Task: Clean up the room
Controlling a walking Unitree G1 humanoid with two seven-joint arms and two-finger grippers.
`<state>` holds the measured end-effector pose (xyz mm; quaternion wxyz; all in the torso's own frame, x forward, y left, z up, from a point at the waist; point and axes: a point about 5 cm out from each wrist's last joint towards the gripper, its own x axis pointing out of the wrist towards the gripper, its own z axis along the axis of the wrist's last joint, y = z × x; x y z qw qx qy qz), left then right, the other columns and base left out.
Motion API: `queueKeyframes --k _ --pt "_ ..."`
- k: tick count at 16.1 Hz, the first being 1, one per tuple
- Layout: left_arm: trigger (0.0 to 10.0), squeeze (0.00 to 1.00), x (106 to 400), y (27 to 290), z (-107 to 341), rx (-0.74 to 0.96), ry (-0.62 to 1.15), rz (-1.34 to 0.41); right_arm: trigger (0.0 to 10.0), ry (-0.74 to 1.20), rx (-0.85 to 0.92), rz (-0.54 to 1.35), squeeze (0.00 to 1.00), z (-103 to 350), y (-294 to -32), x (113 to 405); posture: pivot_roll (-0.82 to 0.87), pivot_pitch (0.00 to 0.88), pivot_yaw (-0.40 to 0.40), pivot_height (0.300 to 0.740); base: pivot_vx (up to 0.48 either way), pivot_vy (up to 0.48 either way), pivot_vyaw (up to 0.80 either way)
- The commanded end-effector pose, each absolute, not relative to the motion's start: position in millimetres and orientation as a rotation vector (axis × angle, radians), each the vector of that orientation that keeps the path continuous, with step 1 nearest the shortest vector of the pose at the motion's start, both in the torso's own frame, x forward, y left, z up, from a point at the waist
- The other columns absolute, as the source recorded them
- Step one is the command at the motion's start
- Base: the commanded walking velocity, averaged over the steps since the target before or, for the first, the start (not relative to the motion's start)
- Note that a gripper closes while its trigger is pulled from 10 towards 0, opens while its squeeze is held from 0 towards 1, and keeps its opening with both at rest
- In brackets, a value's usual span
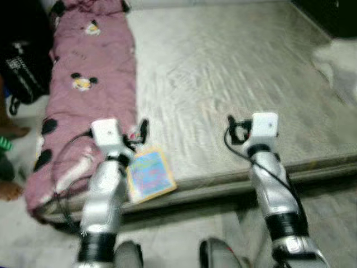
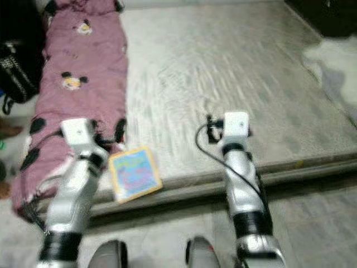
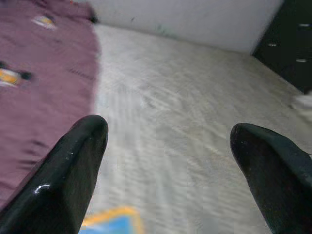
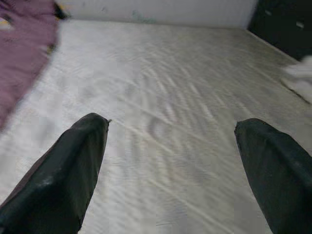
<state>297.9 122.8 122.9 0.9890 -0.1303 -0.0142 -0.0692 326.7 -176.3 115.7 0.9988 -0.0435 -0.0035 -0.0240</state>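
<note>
Both arms up over the near edge of the bed [image 1: 223, 84], frames a bit blurred. Left gripper [image 3: 170, 146] fingers spread wide, holding nothing, hovering over the near left part of the mattress just beside the pink blanket [image 1: 89, 72]. Right gripper [image 4: 170, 141] also wide apart and holding nothing, over bare grey sheet nearer the middle. I see a book [image 1: 149, 174] with a yellow border and blue cover lying flat at the bed's near edge, right next to the left forearm, touching the blanket's edge. Blanket runs along the bed's left side. Black bag [image 1: 22, 61] on the floor left of the bed. Something white [image 1: 337, 61] at far right, can't tell what.
</note>
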Motion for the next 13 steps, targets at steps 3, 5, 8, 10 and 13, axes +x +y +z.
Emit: queueKeyframes --k 3,5,8,10,13 --pt "10.0 0.00 297.1 125.1 123.7 -0.251 -0.031 -0.154 10.0 -0.006 -0.083 -0.048 0.00 115.9 -175.0 326.8 -0.04 0.169 -0.007 0.740 0.000 0.000 0.00" --pt "10.0 0.00 296.9 124.3 124.4 -0.260 -0.037 -0.166 10.0 -0.003 -0.084 -0.050 0.00 115.6 -175.5 326.8 -0.04 0.169 -0.007 0.740 0.000 0.000 0.00" --pt "10.0 0.00 295.9 124.0 125.8 -0.267 -0.047 -0.178 10.0 -0.004 -0.082 -0.048 0.00 115.8 -175.5 327.1 -0.05 0.168 -0.009 0.740 0.000 0.000 -0.59" --pt "10.0 0.00 295.9 123.8 126.3 -0.269 -0.050 -0.181 10.0 -0.005 -0.081 -0.047 0.00 115.8 -174.9 327.2 -0.04 0.167 -0.009 0.740 0.000 0.000 0.00" --pt "10.0 0.00 295.5 122.7 126.4 -0.282 -0.049 -0.197 10.0 -0.006 -0.084 -0.045 0.00 115.8 -174.6 327.7 -0.04 0.166 -0.010 0.740 0.269 0.000 0.00"
